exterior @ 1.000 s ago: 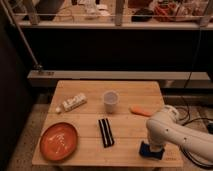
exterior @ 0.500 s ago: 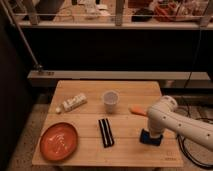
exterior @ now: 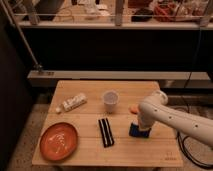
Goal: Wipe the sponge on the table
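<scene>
The dark blue sponge [exterior: 138, 131] lies flat on the light wooden table [exterior: 85, 152], right of centre. My gripper [exterior: 141, 125] comes straight down onto its top from the white arm [exterior: 172, 118], which reaches in from the right. It is shut on the sponge and hides the sponge's upper side.
A black bar with a pale stripe [exterior: 105, 132] lies just left of the sponge. An orange plate [exterior: 59, 141] sits at the front left. A white cup [exterior: 110, 100] stands mid-table and a pale tube [exterior: 72, 102] lies at the back left. An orange item [exterior: 133, 107] peeks out behind the arm.
The gripper has slid the sponge across the table, away from the front right corner, back and to the left towards the black bar.
</scene>
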Robot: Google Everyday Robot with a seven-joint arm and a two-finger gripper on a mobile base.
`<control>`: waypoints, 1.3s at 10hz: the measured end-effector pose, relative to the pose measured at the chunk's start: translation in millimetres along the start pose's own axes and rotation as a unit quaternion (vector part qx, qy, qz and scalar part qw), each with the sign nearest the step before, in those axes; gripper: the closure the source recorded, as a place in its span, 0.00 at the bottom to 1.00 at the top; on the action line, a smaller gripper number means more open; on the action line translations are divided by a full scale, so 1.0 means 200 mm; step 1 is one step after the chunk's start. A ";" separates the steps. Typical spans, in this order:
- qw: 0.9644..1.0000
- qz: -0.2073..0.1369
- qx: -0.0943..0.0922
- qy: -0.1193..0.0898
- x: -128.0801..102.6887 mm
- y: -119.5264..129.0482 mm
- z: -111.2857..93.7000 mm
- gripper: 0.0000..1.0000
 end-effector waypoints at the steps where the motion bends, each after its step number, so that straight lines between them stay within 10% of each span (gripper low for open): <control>1: 1.000 -0.017 -0.021 -0.010 -0.07 0.01 0.08 1.00; 13: 0.998 -0.029 -0.043 -0.018 -0.11 0.05 0.16 1.00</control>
